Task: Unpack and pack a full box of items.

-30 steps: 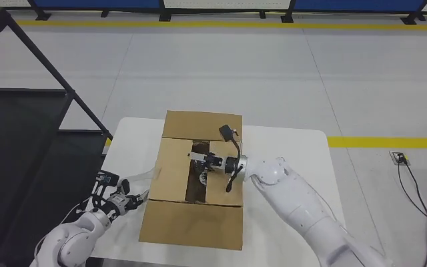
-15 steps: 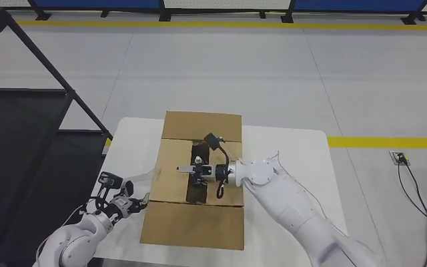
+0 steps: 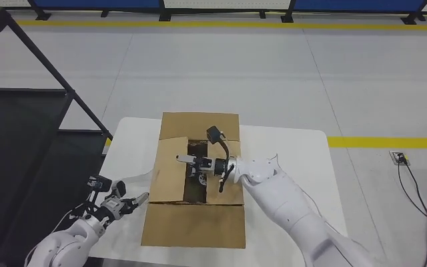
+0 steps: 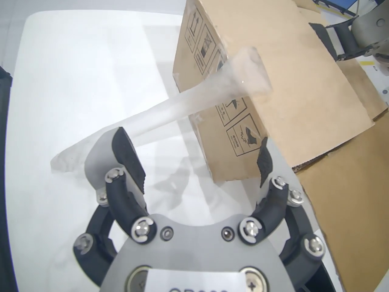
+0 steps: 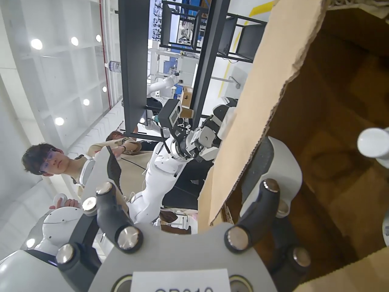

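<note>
**Two arms at a cardboard box**

Beside the box's (image 3: 193, 227) left side, the left gripper (image 3: 130, 200) spreads wide; a clear tape strip (image 4: 188, 104) seemingly clings to one finger. Over the opening, the right gripper (image 3: 187, 159), fingers apart, straddles a raised flap (image 5: 273, 62).

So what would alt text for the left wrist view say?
An open end effector hovers over a white table beside a cardboard box. A strip of clear tape stretches from the box past one of the fingers.
</note>
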Robot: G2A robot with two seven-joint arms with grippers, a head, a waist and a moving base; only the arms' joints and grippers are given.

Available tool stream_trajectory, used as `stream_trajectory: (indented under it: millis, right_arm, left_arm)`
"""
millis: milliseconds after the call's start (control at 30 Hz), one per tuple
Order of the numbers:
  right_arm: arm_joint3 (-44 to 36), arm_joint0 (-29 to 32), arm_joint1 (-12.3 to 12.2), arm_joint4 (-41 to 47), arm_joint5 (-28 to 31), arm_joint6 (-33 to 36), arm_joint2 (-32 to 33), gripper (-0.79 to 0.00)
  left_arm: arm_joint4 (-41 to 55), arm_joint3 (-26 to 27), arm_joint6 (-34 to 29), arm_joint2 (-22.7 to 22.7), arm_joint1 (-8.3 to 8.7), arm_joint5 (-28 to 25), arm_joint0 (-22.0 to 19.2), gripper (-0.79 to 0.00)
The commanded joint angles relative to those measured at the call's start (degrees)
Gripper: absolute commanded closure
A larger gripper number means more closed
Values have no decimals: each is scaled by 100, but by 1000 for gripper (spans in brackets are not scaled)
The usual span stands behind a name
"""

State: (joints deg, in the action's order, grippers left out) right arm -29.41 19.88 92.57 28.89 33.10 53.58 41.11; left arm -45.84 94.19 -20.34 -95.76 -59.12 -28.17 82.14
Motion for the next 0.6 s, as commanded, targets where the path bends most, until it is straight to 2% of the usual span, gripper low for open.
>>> stream_trajectory:
  millis: [0, 333, 433, 567]
  right_arm:
    - [-5, -12, 29, 49, 65, 4, 27, -785]
    - [-71, -49, 208, 295, 352, -80, 136, -785]
    - [-69, -73, 273, 380, 407, -71, 154, -785]
    - [-58, -97, 374, 493, 475, -77, 160, -785]
  left_arm:
    - [-21, 155, 27, -115, 19, -144, 124, -785]
    - [-73, 841, 226, -581, 89, -964, 870, -785]
    - [-105, 1004, 223, -547, 88, -905, 930, -785]
    - [-333, 1161, 283, -262, 59, -492, 788, -785]
